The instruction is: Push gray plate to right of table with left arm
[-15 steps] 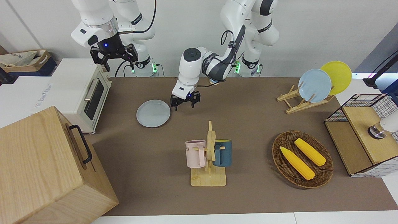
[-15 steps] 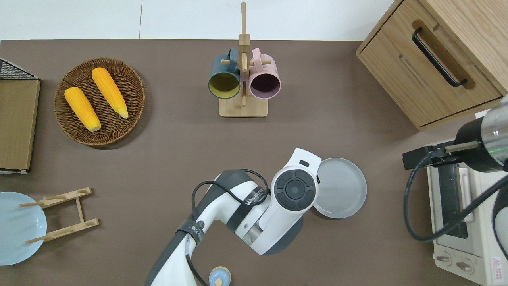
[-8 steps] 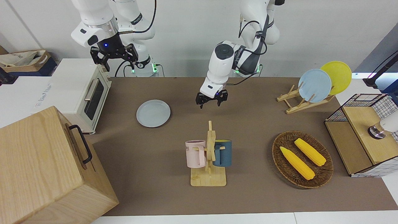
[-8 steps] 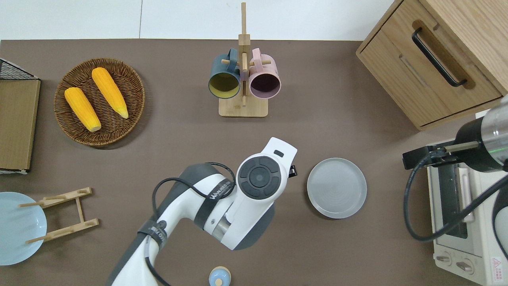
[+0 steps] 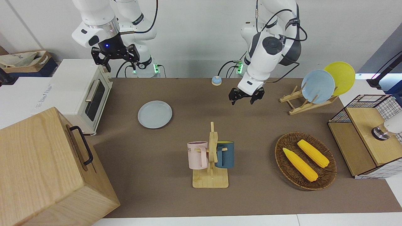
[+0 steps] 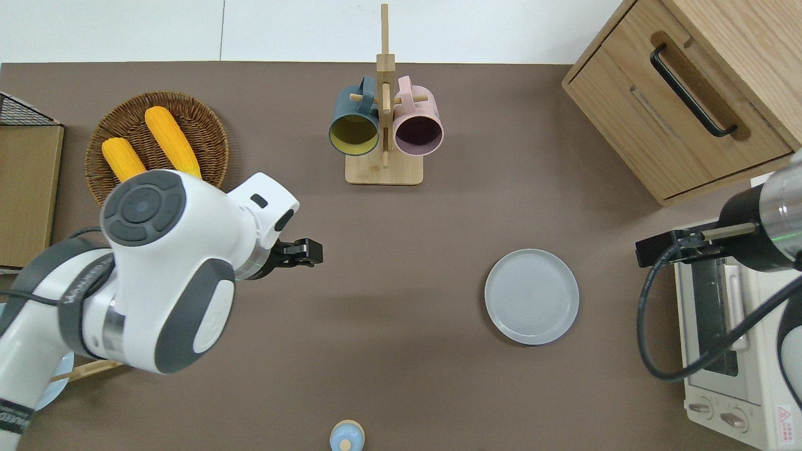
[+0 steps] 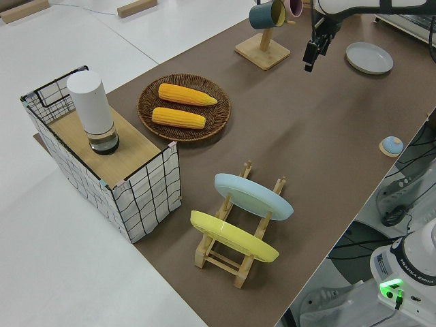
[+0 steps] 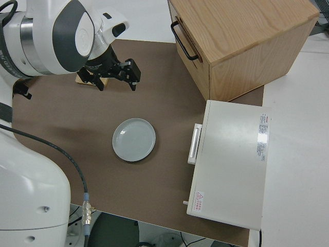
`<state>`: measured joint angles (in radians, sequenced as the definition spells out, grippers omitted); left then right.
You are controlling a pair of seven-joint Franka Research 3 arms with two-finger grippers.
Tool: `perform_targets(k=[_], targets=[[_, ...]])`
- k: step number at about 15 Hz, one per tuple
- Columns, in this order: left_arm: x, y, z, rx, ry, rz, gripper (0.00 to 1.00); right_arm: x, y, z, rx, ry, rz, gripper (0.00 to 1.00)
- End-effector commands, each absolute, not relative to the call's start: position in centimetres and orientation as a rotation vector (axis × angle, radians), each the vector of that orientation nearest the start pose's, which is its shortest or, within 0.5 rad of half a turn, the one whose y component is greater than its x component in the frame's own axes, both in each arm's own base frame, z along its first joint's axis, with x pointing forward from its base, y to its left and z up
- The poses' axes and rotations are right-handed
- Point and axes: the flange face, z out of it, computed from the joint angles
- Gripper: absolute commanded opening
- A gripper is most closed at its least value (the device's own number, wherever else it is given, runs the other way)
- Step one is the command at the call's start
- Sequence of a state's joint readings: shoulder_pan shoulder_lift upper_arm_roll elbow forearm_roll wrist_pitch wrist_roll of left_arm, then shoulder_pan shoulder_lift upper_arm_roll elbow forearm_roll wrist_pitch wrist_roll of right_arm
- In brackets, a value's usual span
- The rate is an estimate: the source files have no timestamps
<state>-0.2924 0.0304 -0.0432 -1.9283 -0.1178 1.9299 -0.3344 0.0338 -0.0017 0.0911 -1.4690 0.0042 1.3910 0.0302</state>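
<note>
While the gray plate (image 6: 531,305) rests near the toaster oven (image 5: 82,91), the left gripper (image 5: 246,96), fingers apart, should lift clear; right arm parked

Even, bright light from above fills every view, with no glare on the matte table (image 5: 176,138). Shadows are soft and short, pooled beneath the objects and along the edge at the right arm's end. Focus is sharp throughout, with slight bending of straight lines toward the corners.
</note>
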Motion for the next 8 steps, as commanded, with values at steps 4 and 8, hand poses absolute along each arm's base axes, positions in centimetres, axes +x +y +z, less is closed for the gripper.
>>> perform_targets(k=[4, 8], targets=[[53.6, -12.2, 51.9, -3.208, 0.134, 0.036, 0.99, 52.7, 6.5, 66.0, -3.13, -0.147, 0.128, 0.983], [54.6, -8.6, 54.8, -3.169, 0.196, 0.0, 0.99, 52.7, 6.4, 66.1, -3.13, -0.145, 0.126, 0.983]])
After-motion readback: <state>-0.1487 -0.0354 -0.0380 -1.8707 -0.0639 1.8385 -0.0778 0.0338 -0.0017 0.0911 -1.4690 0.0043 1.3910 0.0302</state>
